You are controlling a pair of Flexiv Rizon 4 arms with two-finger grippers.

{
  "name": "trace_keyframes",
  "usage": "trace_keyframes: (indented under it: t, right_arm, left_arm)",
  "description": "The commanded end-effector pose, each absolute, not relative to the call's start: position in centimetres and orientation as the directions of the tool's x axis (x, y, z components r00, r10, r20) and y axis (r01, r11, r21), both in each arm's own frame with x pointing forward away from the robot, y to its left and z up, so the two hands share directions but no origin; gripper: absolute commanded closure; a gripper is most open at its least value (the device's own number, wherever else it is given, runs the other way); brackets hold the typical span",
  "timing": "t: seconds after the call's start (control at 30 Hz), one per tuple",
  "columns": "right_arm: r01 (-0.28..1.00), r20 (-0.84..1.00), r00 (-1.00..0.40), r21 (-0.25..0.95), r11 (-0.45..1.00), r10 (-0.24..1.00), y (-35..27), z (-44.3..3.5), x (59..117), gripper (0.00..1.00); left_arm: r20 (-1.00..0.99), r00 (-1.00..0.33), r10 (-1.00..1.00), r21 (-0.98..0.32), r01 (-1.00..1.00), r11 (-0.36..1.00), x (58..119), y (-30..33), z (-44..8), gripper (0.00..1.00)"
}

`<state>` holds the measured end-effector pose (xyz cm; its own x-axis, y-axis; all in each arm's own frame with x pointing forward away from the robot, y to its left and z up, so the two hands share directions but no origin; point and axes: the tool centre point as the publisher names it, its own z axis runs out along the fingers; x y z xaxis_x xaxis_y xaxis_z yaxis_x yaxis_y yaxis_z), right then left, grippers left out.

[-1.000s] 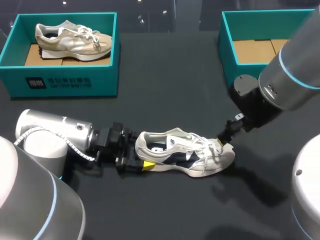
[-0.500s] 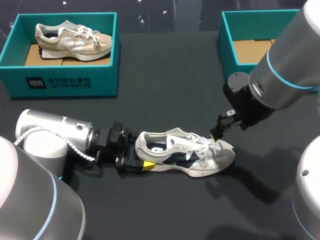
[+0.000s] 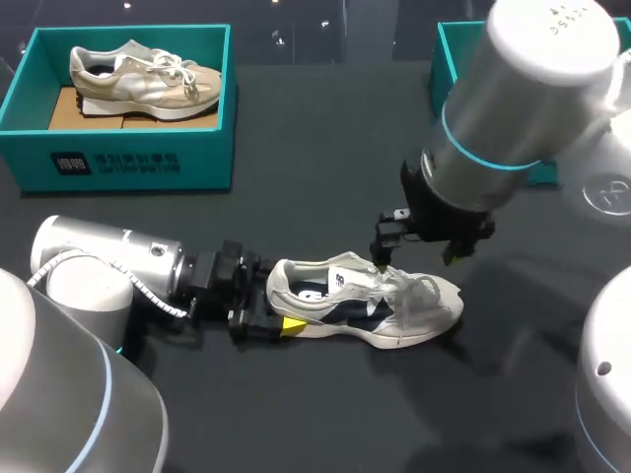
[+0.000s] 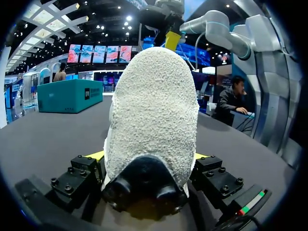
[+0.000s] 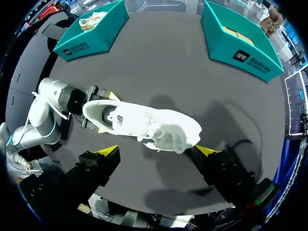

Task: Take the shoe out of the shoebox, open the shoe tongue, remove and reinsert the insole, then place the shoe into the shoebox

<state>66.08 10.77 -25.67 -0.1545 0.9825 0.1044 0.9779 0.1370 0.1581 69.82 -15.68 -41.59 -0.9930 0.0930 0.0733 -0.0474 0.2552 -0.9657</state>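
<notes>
Two teal open boxes stood on the dark worktop (image 3: 325, 168). The left teal box (image 3: 128, 163) held one beige sneaker (image 3: 143, 81); the right teal box (image 5: 250, 55) showed brown cardboard (image 5: 235, 33). One white and navy sneaker (image 3: 365, 305) lay on the worktop. My left claw (image 4: 148, 159) gripped its heel, and my right claw (image 5: 159, 150) hung open above its laces.

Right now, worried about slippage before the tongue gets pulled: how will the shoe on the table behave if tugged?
The shoe likely will not slide: the left end effector grips its heel from both sides. The laces look loose and floppy, so they should give first. Standing on its flat sole, it probably will not tip.
</notes>
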Motion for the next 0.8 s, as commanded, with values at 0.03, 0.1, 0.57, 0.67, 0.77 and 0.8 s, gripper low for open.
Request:
trace_keyframes:
  t: [0.03,0.1,0.57,0.67,0.77,0.8]
  right_arm:
    - [0.985,-0.021,-0.133,0.106,0.135,0.991,15.2,-27.0,68.2,0.00]
    - [0.987,-0.030,-0.119,0.104,0.122,0.992,15.9,-27.3,68.2,0.00]
    - [0.980,-0.080,-0.146,0.122,0.155,0.986,17.3,-27.9,68.3,0.00]
    - [0.980,-0.080,-0.146,0.122,0.155,0.986,17.3,-27.9,68.3,0.00]
    - [0.980,-0.080,-0.146,0.122,0.155,0.986,17.3,-27.9,68.3,0.00]
    - [0.980,-0.080,-0.146,0.122,0.155,0.986,17.3,-27.9,68.3,0.00]
  left_arm:
    - [0.074,-0.993,0.093,-0.965,-0.048,0.256,70.1,-15.7,-41.8,1.00]
    - [0.074,-0.993,0.093,-0.965,-0.048,0.256,70.1,-15.7,-41.8,1.00]
    - [0.074,-0.993,0.093,-0.965,-0.048,0.256,70.1,-15.7,-41.8,1.00]
    - [0.074,-0.993,0.093,-0.965,-0.048,0.256,70.1,-15.7,-41.8,1.00]
    - [0.074,-0.993,0.093,-0.965,-0.048,0.256,70.1,-15.7,-41.8,1.00]
    - [0.074,-0.993,0.093,-0.965,-0.048,0.256,70.1,-15.7,-41.8,1.00]
